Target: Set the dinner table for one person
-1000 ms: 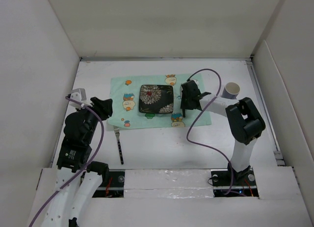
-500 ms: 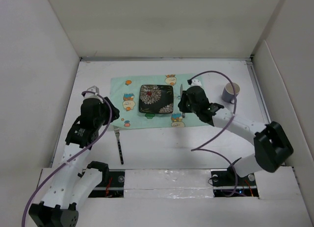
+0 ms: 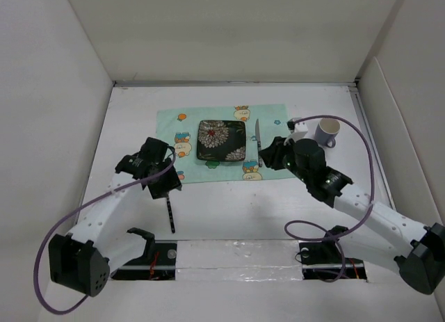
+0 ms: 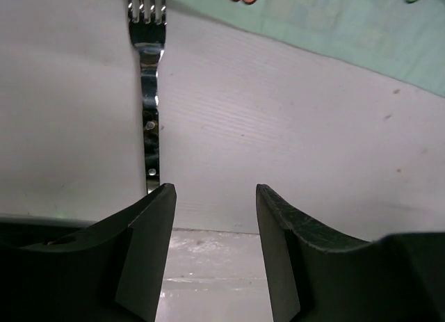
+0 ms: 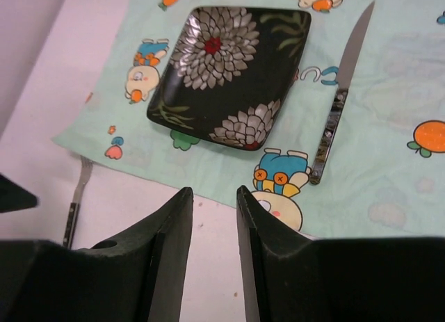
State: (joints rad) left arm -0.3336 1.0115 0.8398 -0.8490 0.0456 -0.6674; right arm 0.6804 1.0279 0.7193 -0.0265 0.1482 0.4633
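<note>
From above, the left gripper (image 3: 164, 188) hid the head of the fork (image 3: 170, 221). In the left wrist view its tines ran off the top edge and its handle end lay hidden behind a finger (image 4: 142, 259). The placemat (image 5: 389, 127) was cropped by the right wrist view's top and right edges.

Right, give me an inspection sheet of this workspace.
Surface: white table, green placemat laid flat.
Job's things: plate mid-placemat, knife to its right on the placemat; fork on bare table at the placemat's near edge; mug at the right, off the placemat.
Clutter: nothing seen.
Grippers: left gripper open above the fork handle; right gripper open, empty.
Cables: purple cable looping off each arm.
Surroundings: white wall panels.
</note>
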